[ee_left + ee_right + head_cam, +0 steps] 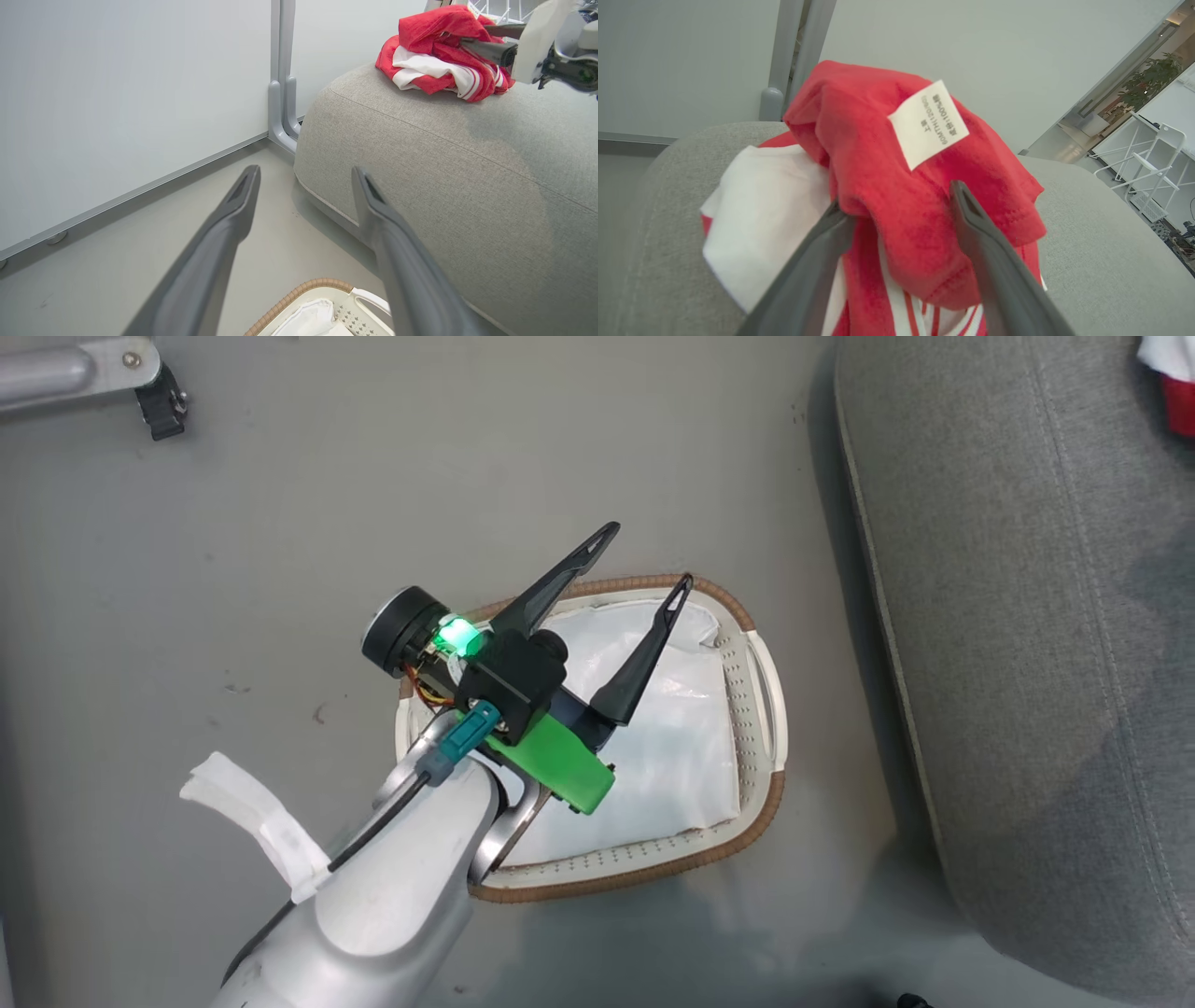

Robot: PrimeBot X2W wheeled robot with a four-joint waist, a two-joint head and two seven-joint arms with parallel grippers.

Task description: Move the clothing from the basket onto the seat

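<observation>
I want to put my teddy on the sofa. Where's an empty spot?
The long grey stretch of the seat beside the basket is bare, right up to the red clothing. The far corner is crowded: the clothing is heaped there, with the right fingers around it.

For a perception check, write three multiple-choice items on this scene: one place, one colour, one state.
1. What colour is the rim of the basket? A brown B blue C black
2. Where does the clothing lie? A in the basket B on the floor C on the seat
3. The left gripper is: A shut on the clothing B open, empty C shut on a handle
Answers: 1 A, a brown woven band rings it; 2 C, the red heap rests on the grey seat; 3 B, its jaws stand apart above the white lining.
</observation>
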